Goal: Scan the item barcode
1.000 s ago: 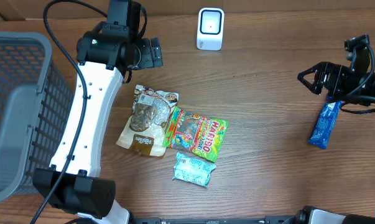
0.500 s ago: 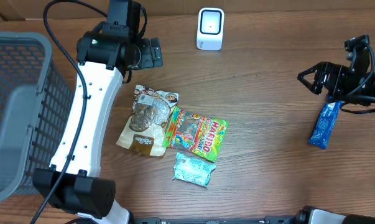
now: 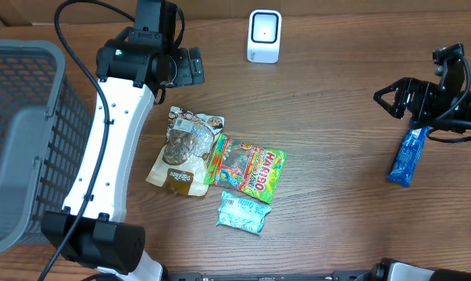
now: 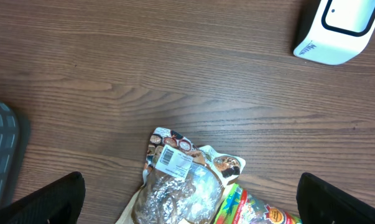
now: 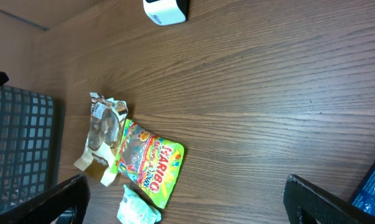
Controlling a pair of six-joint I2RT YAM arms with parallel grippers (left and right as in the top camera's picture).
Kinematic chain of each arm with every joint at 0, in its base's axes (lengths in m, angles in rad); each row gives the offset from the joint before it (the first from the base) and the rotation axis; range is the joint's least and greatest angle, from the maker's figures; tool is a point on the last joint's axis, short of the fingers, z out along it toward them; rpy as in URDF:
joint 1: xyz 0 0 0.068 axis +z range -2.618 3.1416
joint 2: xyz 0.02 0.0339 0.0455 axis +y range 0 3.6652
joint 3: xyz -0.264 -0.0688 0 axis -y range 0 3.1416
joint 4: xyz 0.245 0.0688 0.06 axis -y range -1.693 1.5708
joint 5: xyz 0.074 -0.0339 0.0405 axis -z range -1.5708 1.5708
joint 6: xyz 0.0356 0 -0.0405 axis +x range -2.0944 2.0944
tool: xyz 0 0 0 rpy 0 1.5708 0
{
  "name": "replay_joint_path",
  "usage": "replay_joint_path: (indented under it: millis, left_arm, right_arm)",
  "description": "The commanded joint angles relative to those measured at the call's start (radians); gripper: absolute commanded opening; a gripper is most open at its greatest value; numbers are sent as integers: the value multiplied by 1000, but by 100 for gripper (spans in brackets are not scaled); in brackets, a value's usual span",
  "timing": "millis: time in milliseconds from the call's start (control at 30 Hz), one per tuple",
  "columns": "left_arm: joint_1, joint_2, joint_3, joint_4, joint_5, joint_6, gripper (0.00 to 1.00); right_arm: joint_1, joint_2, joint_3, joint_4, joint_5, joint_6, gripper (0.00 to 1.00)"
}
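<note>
White left arm (image 3: pixel 114 148) with black joints and looping black cable.

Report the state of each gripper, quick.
Left gripper: open, holding nothing.
Right gripper: open, holding nothing.

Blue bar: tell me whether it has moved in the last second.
No. The blue bar lies at the same spot and angle relative to the white scanner.
</note>
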Motion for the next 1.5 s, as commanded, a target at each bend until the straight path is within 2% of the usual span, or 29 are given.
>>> replay_joint_path:
  millis: [0,867,1467]
  left_arm:
    - [4,-15,16,0,-6,23,100]
    - [4,-15,16,0,-6,23,100]
    - [4,-15,16,0,-6,23,100]
  right_arm:
    - [7,-8,0,1,1,-7,100]
    - [100,35,0,27,9,-7,100]
    - [102,35,0,22,9,-7,100]
